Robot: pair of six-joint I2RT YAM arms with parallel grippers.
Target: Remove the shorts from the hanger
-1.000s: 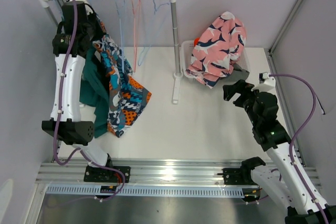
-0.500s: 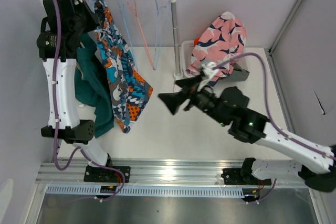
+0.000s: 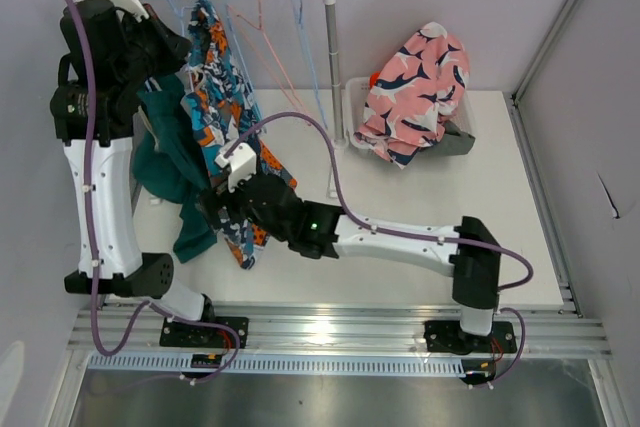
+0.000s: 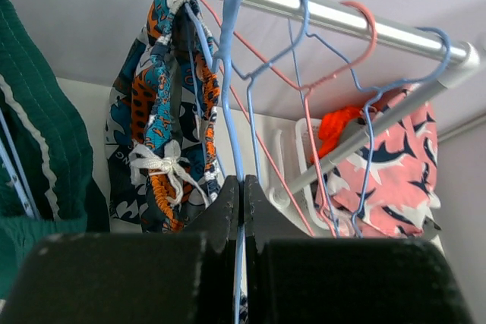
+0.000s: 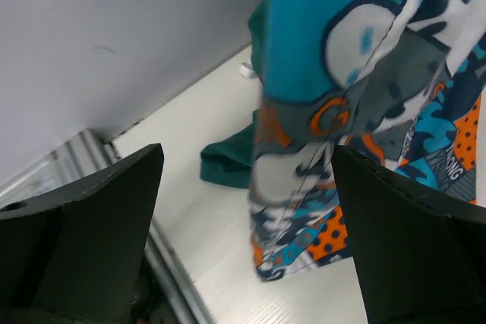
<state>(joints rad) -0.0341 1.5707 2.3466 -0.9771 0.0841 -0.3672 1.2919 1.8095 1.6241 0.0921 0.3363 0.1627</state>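
Blue-orange print shorts (image 3: 232,137) hang long-ways down off the blue hanger (image 4: 230,51), its wire clamped btwn the L gripper (image 4: 241,187) fingers, w/ the hem dead ahead of the R gripper (image 5: 244,165), fingers wide apart, so R's nearer.

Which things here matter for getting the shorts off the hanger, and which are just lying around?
Job: blue-orange printed shorts, blue hanger pinched in left gripper, open right gripper.
Lying about: teal shorts, pink printed shorts heaped on white basket, empty hangers.
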